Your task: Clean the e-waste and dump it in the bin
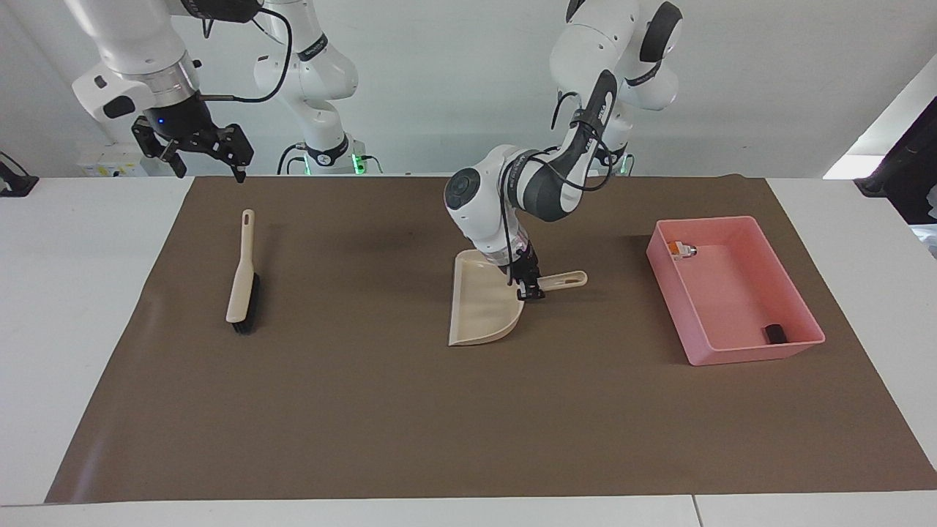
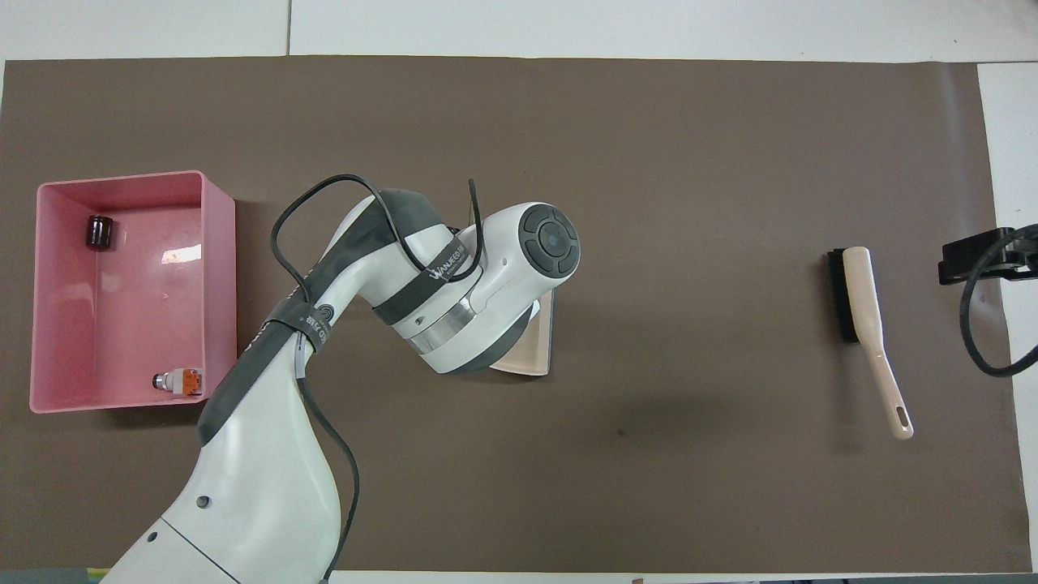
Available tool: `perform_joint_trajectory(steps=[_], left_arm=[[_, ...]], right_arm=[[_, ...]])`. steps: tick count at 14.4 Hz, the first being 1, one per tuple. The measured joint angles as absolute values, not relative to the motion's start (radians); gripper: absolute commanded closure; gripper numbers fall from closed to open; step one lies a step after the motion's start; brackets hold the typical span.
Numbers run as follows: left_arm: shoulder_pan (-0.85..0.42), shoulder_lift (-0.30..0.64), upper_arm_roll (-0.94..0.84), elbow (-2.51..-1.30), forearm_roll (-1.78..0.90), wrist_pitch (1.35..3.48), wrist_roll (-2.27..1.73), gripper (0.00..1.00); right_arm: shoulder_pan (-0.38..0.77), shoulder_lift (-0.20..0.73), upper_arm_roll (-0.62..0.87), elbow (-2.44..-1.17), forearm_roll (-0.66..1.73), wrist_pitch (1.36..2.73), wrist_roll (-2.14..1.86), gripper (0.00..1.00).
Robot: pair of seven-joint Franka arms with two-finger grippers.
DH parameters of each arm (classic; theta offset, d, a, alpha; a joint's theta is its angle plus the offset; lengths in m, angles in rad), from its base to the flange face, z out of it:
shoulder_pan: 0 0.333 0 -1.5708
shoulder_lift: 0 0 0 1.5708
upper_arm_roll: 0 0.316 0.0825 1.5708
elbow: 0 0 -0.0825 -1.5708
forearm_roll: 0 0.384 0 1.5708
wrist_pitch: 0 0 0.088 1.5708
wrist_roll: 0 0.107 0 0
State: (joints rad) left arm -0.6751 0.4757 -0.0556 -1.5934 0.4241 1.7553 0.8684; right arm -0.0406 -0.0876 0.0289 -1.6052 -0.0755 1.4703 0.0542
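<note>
Bin: pink throughout. E-waste inside: one white part with orange marking, one black block. Dustpan: beige. Brush: beige handle, black bristles. Mat: plain brown. Worktop: white. Left pincer and right pincer: black, on white arms.
</note>
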Motion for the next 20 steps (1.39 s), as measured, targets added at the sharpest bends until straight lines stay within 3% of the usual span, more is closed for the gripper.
perform_joint_trajectory(steps=[2,3,9,16,20], left_arm=[[-0.676,0.476,-0.056,-1.599,0.424,1.761,0.866,0.41],[-0.678,0.476,-0.056,-1.601,0.424,1.765,0.865,0.0],[-0.689,0.466,-0.054,-1.603,0.422,1.771,0.852,0.0],[-0.602,0.215,-0.038,-1.759,0.419,1.731,0.504,0.0],[-0.494,0.184,-0.032,-1.792,0.335,1.694,0.206,0.0]], right_arm=[[-0.017,-0.088,0.009,-1.605,-0.073,1.47,0.054,0.0],[-0.006,-0.088,-0.002,-1.605,-0.068,1.47,0.054,0.0],[0.0,-0.081,-0.035,-1.6,-0.02,1.47,0.054,0.0],[0.002,-0.081,-0.039,-1.601,-0.017,1.467,0.055,0.0],[0.002,-0.081,-0.04,-1.601,-0.017,1.467,0.055,0.0]])
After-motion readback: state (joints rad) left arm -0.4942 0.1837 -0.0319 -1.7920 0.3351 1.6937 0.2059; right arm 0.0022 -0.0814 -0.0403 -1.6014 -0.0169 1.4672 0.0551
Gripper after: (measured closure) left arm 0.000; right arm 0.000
